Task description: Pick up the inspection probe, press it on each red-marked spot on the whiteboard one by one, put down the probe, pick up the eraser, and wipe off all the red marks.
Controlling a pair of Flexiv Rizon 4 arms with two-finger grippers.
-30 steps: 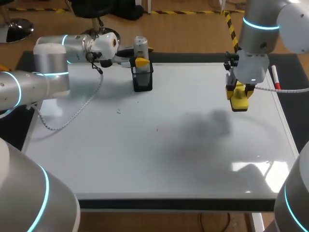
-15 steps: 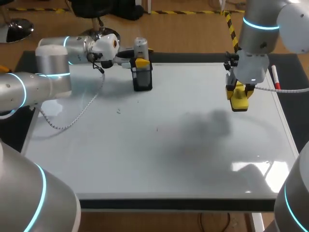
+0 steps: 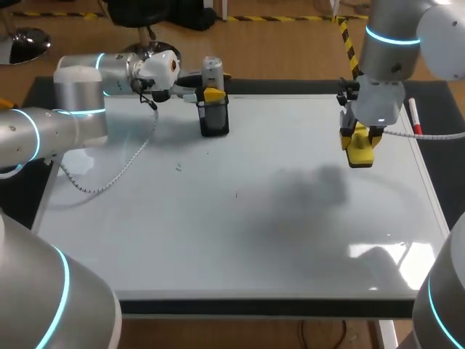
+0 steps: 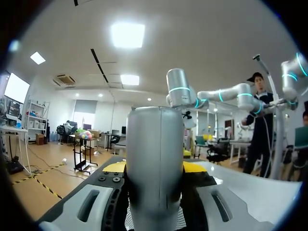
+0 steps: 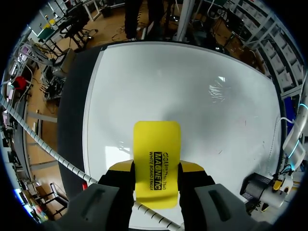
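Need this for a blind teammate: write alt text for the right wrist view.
The right gripper is shut on a yellow eraser, held above the whiteboard. Off to one side of the gripper, near a corner of the board, stands a black holder.

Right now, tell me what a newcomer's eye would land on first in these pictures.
The bright yellow eraser, clamped in the right gripper over the whiteboard's far right part, stands out most. Next comes the silver inspection probe, upright in a black holder at the board's far edge, with the left gripper closed around it. The board itself shows no red marks that I can see, only a few faint specks.
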